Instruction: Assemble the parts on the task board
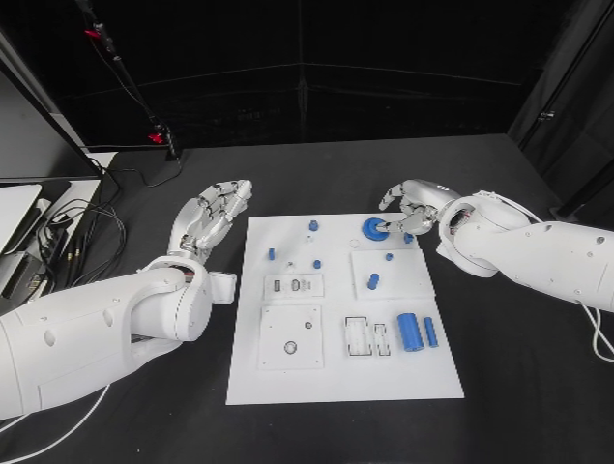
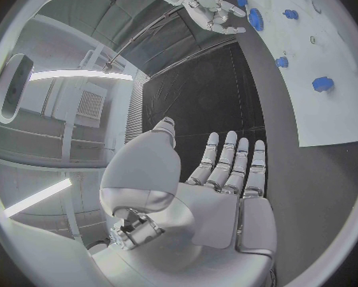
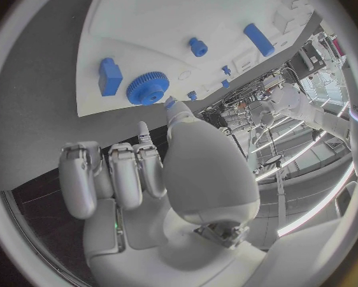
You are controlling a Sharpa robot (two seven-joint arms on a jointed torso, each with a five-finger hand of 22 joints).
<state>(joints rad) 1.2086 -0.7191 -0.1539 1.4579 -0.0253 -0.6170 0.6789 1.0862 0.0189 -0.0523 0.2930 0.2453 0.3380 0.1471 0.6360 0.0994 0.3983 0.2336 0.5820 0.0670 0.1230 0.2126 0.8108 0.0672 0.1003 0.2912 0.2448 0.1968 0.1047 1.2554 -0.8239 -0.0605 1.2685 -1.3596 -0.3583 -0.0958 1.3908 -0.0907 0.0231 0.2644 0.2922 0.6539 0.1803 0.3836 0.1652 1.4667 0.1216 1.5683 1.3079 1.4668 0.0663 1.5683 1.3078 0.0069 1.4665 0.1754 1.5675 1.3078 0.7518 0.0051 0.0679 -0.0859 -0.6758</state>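
Observation:
The white task board (image 1: 341, 377) lies in the middle of the table, and it also appears in the right wrist view (image 3: 147, 25). A blue gear (image 1: 375, 228) (image 3: 147, 88) sits at its far edge beside a small blue block (image 1: 407, 238) (image 3: 109, 76). My right hand (image 1: 416, 206) (image 3: 139, 172) hovers just right of the gear with its fingers bent, its thumb apart, and nothing in it. My left hand (image 1: 212, 215) (image 2: 227, 178) is held on its side with straight fingers close together over the black table left of the board. Small blue pegs (image 1: 271, 254), a blue cylinder (image 1: 410, 332) and a blue bar (image 1: 431, 332) stand on the board.
Cables and a stand foot (image 1: 146, 159) lie at the far left, next to a white side table (image 1: 0, 232). Black curtains close the back. Bare black table runs along both sides of the board.

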